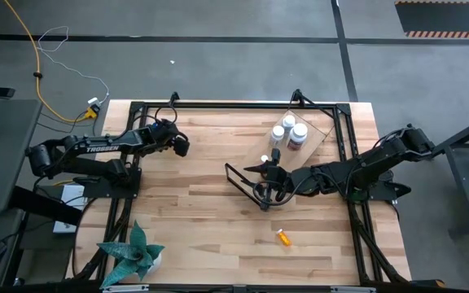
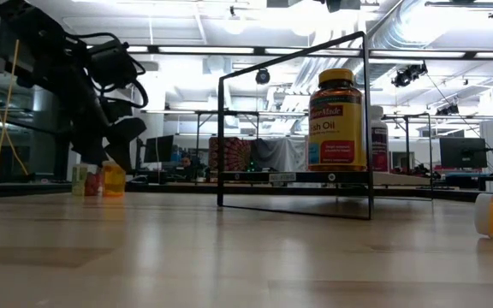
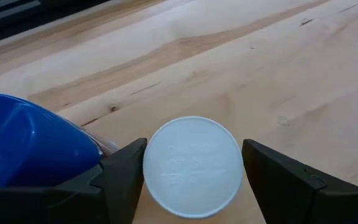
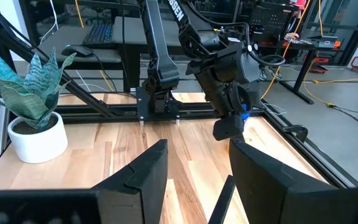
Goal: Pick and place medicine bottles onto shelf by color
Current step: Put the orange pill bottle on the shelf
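From above, the left gripper (image 1: 181, 146) hangs over the far left of the pale butcher-block worktop (image 1: 202, 228), while the right gripper (image 1: 260, 169) waits mid-table beside the black-wire-framed wooden shelf (image 1: 320, 130) carrying white-capped bottles (image 1: 288, 132). A small orange bottle (image 1: 284, 237) lies on its side nearer the right arm. At table height, an amber fish-oil bottle (image 2: 337, 120) stands on the shelf. The left wrist view shows jaws closed on a round white bottle cap (image 3: 192, 166); a blue bottle (image 3: 30, 143) sits beside. The right wrist view shows its jaws parted, empty.
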{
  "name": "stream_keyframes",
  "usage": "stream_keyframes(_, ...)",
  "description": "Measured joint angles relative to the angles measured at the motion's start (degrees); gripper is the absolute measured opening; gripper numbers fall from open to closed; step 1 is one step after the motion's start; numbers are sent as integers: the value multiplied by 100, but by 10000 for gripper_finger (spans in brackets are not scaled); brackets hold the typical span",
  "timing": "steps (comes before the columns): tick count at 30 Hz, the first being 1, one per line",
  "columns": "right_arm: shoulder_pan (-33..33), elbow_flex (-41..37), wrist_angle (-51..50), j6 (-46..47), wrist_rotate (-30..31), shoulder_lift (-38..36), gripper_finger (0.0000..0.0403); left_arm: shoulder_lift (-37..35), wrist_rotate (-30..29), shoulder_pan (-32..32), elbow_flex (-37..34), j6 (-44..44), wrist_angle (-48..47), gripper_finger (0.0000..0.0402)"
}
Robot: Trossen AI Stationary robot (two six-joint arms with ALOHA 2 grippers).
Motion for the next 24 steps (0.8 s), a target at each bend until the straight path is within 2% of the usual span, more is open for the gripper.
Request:
stream_keyframes(11, -2, 0, 0, 0, 0, 0, 165, -2, 95, 0, 0, 45, 67, 197)
stream_keyframes(15, -1, 0, 0, 0, 0, 0, 165, -2, 138, 0, 0, 88, 288, 199)
stream_keyframes(24, -1, 0, 0, 0, 0, 0, 165, -2, 892, -181, 0, 426, 1392, 201)
